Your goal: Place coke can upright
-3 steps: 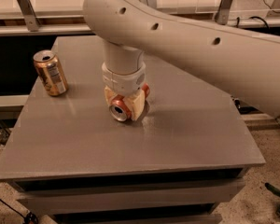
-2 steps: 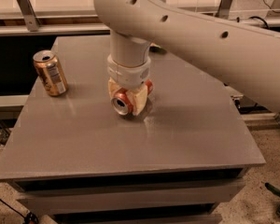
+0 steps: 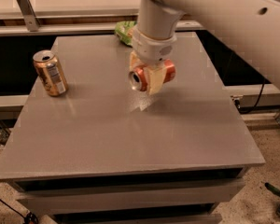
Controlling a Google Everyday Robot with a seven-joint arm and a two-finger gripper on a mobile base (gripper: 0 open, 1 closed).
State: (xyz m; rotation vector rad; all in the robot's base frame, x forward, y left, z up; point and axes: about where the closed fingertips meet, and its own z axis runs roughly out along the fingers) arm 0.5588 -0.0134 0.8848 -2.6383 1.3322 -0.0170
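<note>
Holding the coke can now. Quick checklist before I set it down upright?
1. Grip: gripper jaws shut on the coke can, above mid-table: ok.
2. Can upright: lies sideways, opening toward the camera's left: not ok.
3. Landing spot: table bare beneath it: ok.
4. Gold can stands at the left, well apart: ok.
5. Green bag at the back edge, behind the arm: ok.
6. Height above the table: a few centimetres, can clear of it.

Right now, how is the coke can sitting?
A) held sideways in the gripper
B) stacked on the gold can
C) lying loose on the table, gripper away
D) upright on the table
A: the coke can lies horizontal, clamped in the gripper, which hangs from the arm over the middle of the table. The can's silver top points left.
</note>
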